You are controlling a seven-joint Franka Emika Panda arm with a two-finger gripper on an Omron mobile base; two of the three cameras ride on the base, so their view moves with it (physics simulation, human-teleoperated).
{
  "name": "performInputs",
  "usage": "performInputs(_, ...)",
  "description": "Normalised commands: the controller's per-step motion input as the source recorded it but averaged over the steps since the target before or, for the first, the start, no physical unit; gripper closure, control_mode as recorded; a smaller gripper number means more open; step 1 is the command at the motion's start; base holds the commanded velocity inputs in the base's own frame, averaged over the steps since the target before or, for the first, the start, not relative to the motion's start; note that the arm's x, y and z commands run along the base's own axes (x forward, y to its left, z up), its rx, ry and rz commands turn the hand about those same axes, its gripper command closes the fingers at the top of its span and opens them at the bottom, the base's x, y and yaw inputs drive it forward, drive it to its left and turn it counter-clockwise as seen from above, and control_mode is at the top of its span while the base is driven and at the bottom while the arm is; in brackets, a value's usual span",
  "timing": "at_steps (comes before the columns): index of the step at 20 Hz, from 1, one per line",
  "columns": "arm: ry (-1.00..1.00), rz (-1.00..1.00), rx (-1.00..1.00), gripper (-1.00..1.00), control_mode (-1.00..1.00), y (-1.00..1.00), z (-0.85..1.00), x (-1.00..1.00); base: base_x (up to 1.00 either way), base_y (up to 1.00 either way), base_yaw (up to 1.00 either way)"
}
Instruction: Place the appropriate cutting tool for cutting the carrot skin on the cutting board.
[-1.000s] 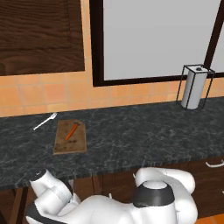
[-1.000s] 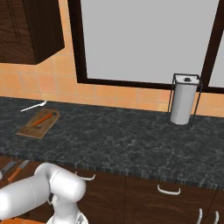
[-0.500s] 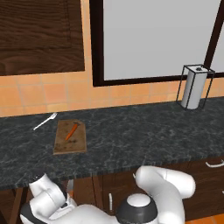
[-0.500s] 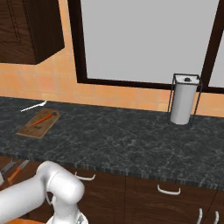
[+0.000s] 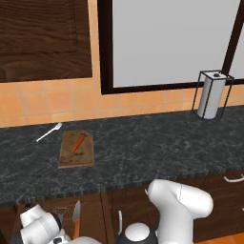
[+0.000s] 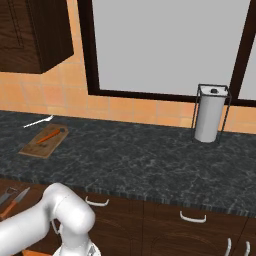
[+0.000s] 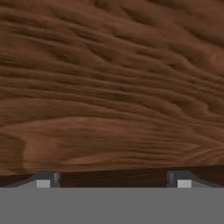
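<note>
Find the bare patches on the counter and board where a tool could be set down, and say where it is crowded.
Free: the cutting board's near half, below the carrot; the long counter stretch between board and paper towel holder. Crowded: the far left, where the white fork lies beside the board.

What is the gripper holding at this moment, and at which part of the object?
Nothing is held. In the hand view the gripper has its two fingertips wide apart, and between them there is only dark brown wood grain close ahead.

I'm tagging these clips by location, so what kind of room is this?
Most likely a kitchen, a rendered one: a dark stone counter over wooden drawers, a cutting board with a carrot on it, and a paper towel holder by the window.
</note>
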Motion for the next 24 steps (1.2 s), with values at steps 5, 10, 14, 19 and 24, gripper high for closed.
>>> performInputs(5,0.02,0.00,-0.01,-1.00,-1.00,0.31,-0.12,-0.49,0.00,0.00,0.00)
performInputs(10,-0.01,0.00,-0.02,-1.00,-1.00,-0.04,0.16,0.01,0.00,0.00,0.00)
performInputs(14,-0.09,-0.04,-0.09,-1.00,-1.00,-0.28,0.61,0.45,0.00,0.00,0.00)
performInputs(19,-0.20,-0.15,-0.13,-1.00,-1.00,-0.31,0.33,0.77,0.00,0.00,0.00)
performInputs(24,-0.34,-0.22,-0.10,-1.00,-1.00,0.00,0.00,0.36,0.00,0.00,0.00)
